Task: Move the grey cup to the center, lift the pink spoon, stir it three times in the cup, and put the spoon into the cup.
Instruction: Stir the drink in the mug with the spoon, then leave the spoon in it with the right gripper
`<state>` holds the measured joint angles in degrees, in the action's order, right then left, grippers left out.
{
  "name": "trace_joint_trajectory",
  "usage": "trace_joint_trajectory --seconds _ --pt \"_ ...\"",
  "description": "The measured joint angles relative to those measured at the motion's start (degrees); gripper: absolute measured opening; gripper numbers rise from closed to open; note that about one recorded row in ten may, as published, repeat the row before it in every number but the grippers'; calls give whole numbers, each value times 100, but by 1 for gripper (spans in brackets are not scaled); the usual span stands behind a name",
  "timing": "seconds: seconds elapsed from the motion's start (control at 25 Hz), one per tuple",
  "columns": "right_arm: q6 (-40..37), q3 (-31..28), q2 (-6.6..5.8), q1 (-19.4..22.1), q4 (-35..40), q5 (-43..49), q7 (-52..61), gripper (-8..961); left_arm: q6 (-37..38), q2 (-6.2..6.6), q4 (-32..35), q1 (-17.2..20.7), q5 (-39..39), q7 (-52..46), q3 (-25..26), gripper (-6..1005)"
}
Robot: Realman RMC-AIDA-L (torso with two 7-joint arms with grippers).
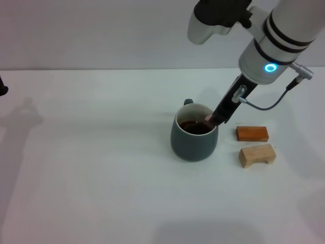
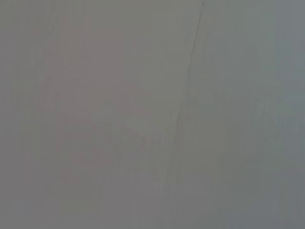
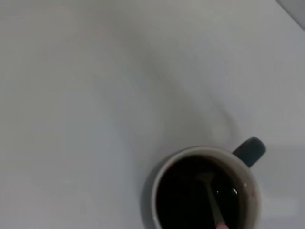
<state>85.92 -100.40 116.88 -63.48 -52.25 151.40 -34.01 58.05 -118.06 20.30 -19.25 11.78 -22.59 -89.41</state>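
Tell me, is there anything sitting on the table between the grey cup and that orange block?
No. In the head view, only bare white table separates the grey cup from the orange block; the right gripper reaches into the cup from above.

Only a plain, dull grey surface (image 2: 95, 119), filling the whole left wrist view. Crossed by one thin dark line (image 2: 183, 105), running from the upper edge down toward the lower middle with a slight bend and fading low down. Slightly cooler in tone on the far side of that line. Impossible to tell what surface this is.
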Motion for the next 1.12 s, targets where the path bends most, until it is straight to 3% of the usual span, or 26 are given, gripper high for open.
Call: trace_joint_trajectory --seconds 0.24,0.56,1.12 --pt "-42 -118 -4 -91 254 318 23 154 0 2 -5 -26 -1 0 3 -2" --pt "314 -124 38 -161 176 35 -158 154 -1 11 -9 -26 -1 0 65 -2" --pt "-142 -198 46 -259 174 371 26 153 -20 11 -22 -26 -1 0 73 -2"
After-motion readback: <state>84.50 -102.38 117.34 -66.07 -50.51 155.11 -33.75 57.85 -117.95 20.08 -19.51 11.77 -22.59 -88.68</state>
